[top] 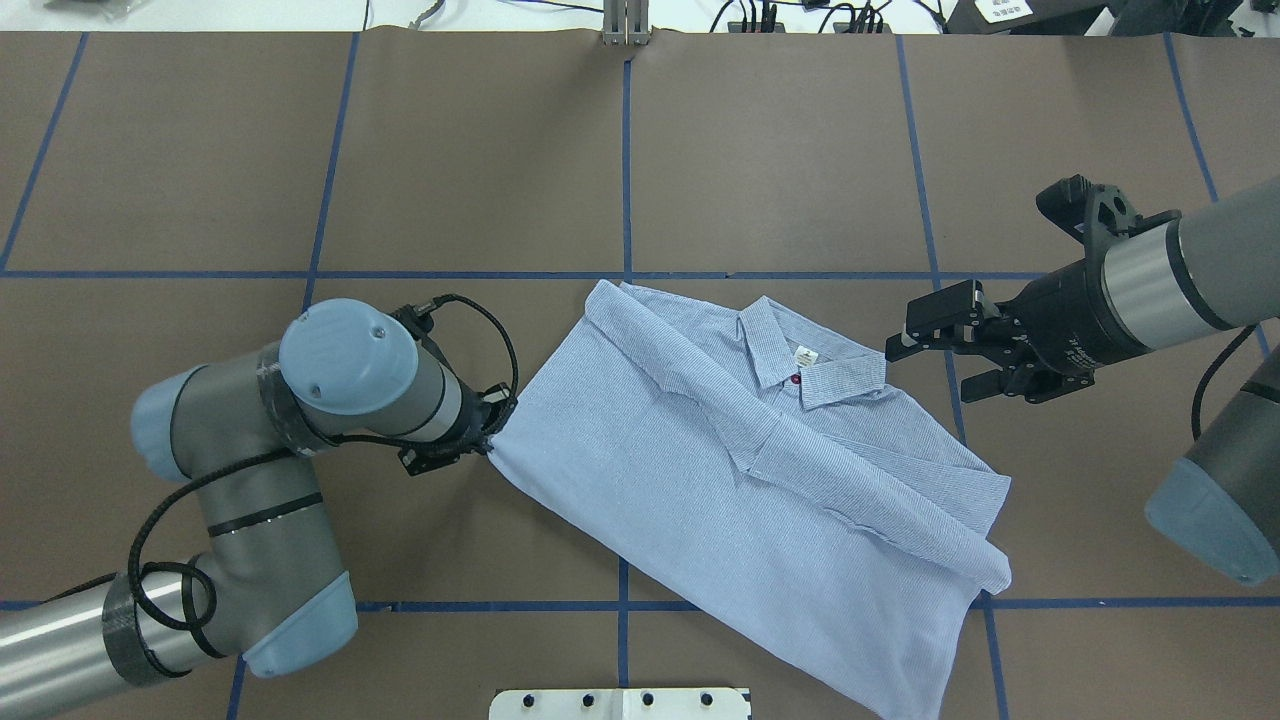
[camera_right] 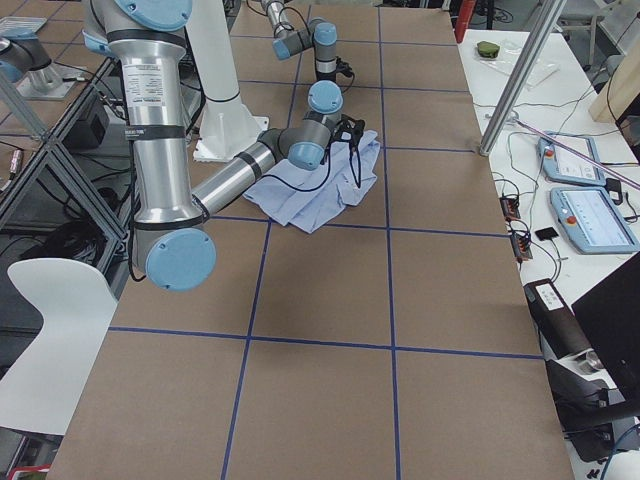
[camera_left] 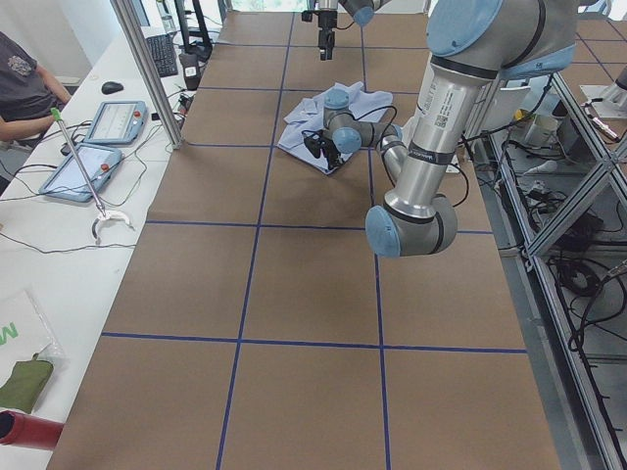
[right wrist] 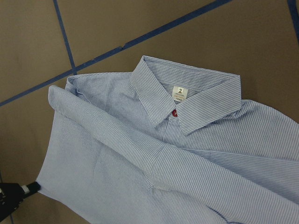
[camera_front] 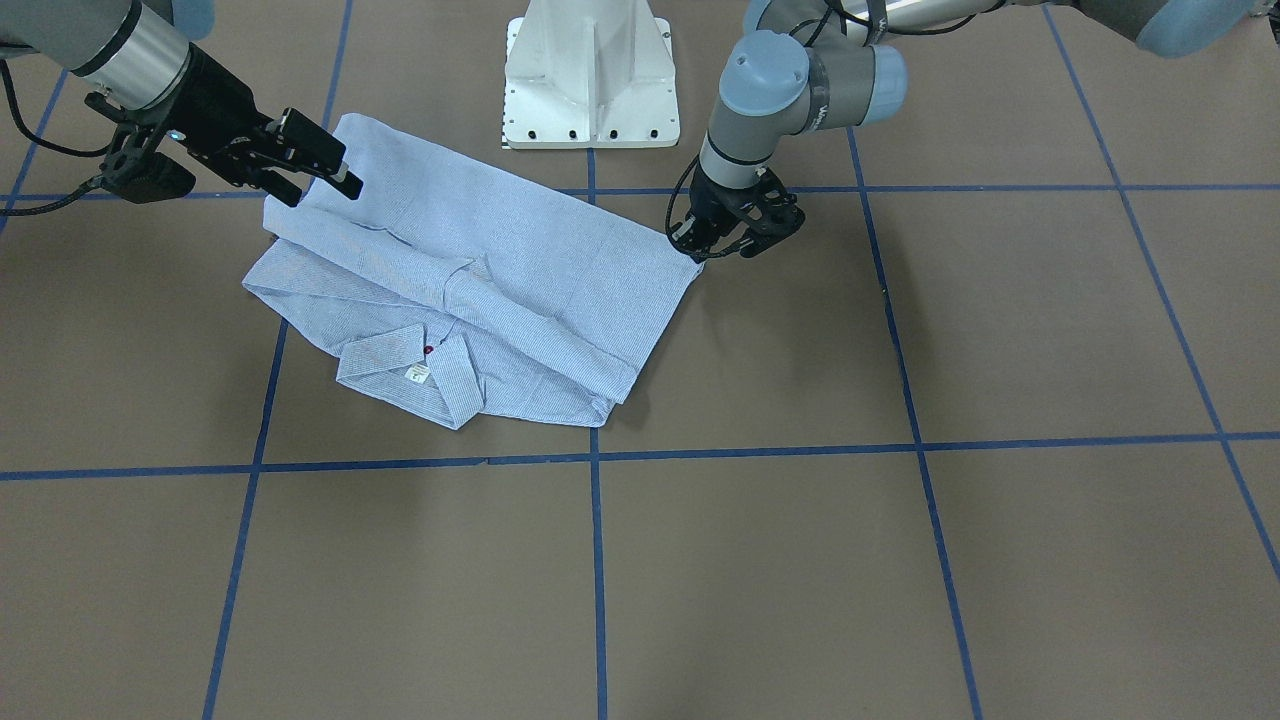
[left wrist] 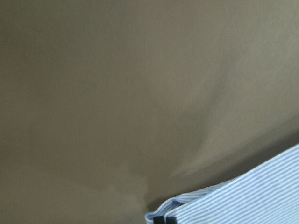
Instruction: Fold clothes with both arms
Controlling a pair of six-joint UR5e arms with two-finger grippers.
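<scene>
The light blue striped shirt (top: 740, 470) lies on the brown table, front up, with its sleeves folded in and its collar and white label (right wrist: 180, 92) towards the far side. My left gripper (top: 488, 440) is down at the shirt's hem corner on my left and shut on it. The left wrist view shows the fingertips (left wrist: 166, 219) closed on the fabric edge (left wrist: 243, 200). My right gripper (top: 930, 358) is open and empty. It hovers just off the shirt's shoulder beside the collar, and also shows in the front-facing view (camera_front: 315, 172). The left gripper shows there too (camera_front: 700, 250).
The white pedestal base (camera_front: 590, 75) stands at the robot's side of the table, close to the shirt's hem. Blue tape lines (top: 625, 180) cross the brown table. A side bench with tablets (camera_left: 93, 162) and a seated person (camera_left: 24, 83) lies beyond the table's far side.
</scene>
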